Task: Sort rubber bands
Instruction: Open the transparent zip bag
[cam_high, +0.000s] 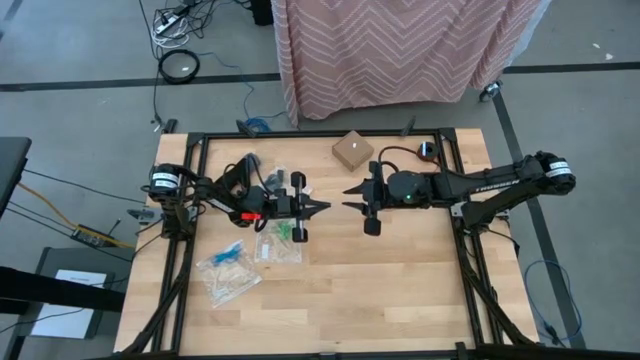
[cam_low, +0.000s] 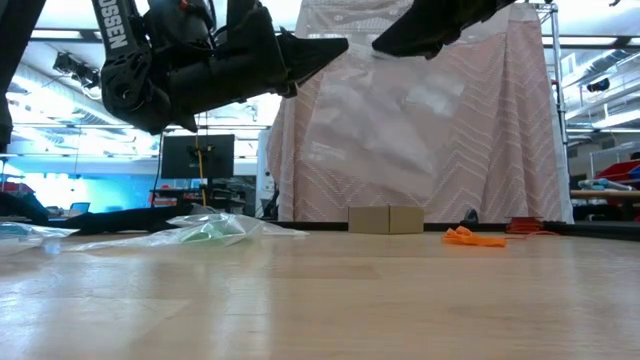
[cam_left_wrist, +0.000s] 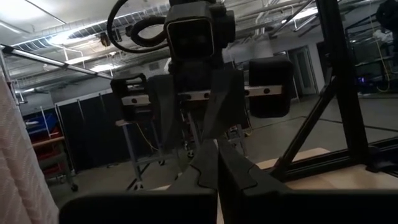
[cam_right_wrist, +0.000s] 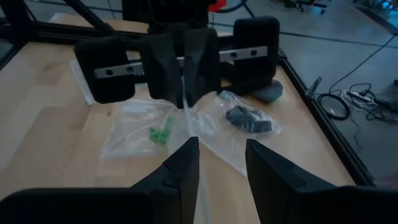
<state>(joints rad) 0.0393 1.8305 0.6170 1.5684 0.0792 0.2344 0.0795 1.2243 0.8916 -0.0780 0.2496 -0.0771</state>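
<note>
The left gripper was clenched on the top edge of a clear plastic zip bag, hanging it above the table, probably so the right gripper, fingers apart, could pull it open. The right wrist view showed small green rubber bands and black ones bagged on the table; only the low view showed loose orange ones.

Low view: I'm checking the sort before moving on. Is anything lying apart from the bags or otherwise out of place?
Yes. A small heap of orange rubber bands lies loose on the table, beside the cardboard box and far from the clear bags. The green bands and black bands sit inside bags.
</note>
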